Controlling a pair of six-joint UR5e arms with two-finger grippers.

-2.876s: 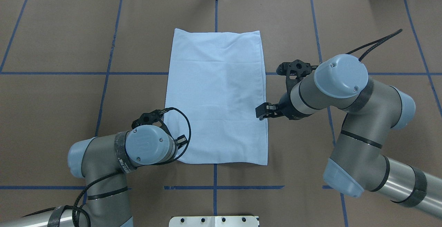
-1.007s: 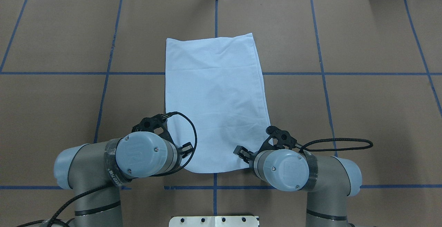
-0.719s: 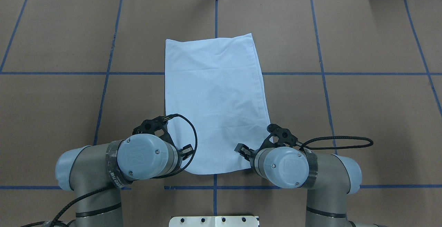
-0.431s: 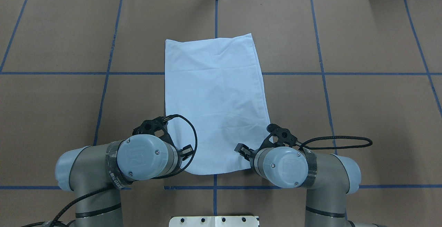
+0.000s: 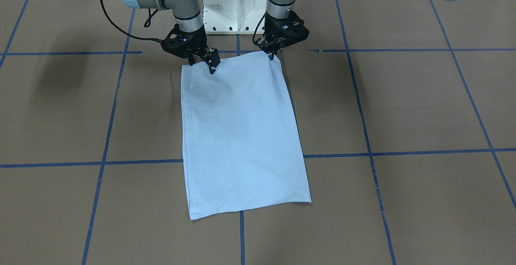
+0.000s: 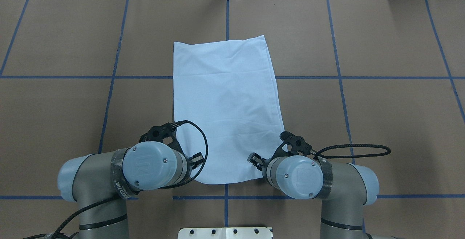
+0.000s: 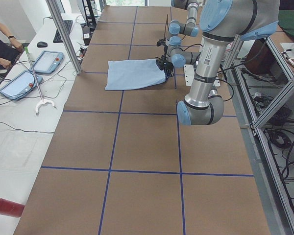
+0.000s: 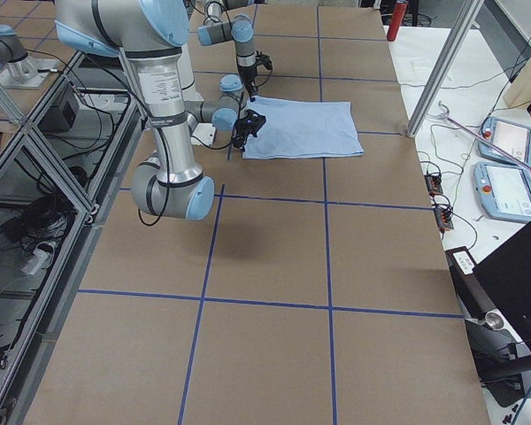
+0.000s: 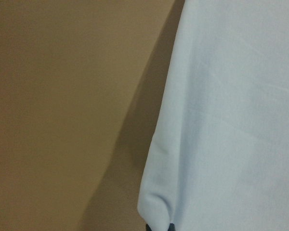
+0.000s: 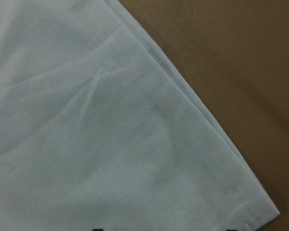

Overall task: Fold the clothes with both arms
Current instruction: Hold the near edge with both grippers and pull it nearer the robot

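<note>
Shirt (image 6: 227, 104) lies on bench (image 6: 381, 122), folded into long strip. Left tool (image 5: 273, 56) pinches one near corner. Right tool (image 5: 201, 67) spread wide over other near corner, no grip yet. Left to do: fold strip end over end.

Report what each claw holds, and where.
Left claw pinches the T-shirt by a robot-side corner; right claw stands open astride the other corner, gripping nothing.
</note>
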